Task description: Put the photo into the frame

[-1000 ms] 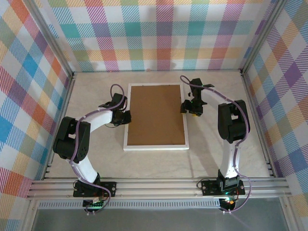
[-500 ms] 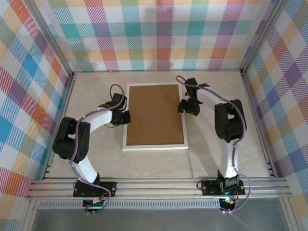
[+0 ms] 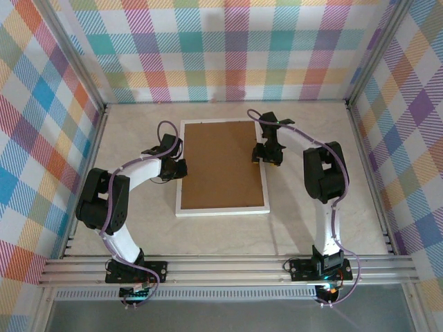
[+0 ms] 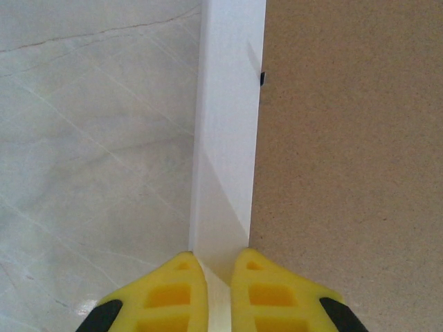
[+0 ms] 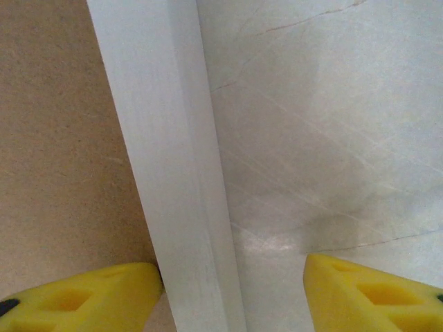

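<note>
The large white-moulded rectangular frame is laid back-up in the middle of the pale marbled tabletop, with a plain brown backing board seated inside it. The left pincer is held over the frame's left border, its yellow fingers drawn almost together with nothing gripped. The right pincer is spread wide across the right border, one finger above the board and the other above the tabletop.

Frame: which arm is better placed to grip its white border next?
Right, probably. The right gripper is open and straddles one edge of the frame. The left gripper is almost shut above the other edge.
</note>
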{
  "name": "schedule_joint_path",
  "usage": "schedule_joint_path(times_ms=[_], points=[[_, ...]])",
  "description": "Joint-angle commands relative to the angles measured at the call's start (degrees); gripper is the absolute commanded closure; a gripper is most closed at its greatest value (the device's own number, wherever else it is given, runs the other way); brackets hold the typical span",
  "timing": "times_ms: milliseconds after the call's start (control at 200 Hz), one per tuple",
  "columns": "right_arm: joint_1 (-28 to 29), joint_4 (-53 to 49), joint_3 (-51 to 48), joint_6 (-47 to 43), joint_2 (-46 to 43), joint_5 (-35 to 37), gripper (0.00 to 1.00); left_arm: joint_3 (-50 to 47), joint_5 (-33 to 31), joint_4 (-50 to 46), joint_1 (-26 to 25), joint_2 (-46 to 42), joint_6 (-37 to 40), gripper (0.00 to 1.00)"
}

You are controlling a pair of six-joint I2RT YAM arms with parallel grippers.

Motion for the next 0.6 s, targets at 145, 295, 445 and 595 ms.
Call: schedule_joint_path(times_ms=[145, 295, 445, 595], points=[[2.07, 1.39, -2.44, 0.53, -2.44, -9.15, 0.36, -0.61, 2.78, -1.92, -1.93, 0.35, -1.2, 1.0], [-1.24, 1.28, -3.27, -0.24, -9.39, -7.99, 0.35, -0.8, 1.07, -2.06, -1.84, -0.34, -1.49, 1.0], [-2.95, -0.93, -6.19, -1.95, -14.56, -3.15, 0.34, -0.71, 0.1, -2.13, -1.82, -0.54, -1.66, 1.0], [-2.97, -3.54, -11.31, -3.07, -18.16, -2.1, 0.34, -0.46, -0.95, -1.89, -1.75, -0.63, -1.95, 1.0]])
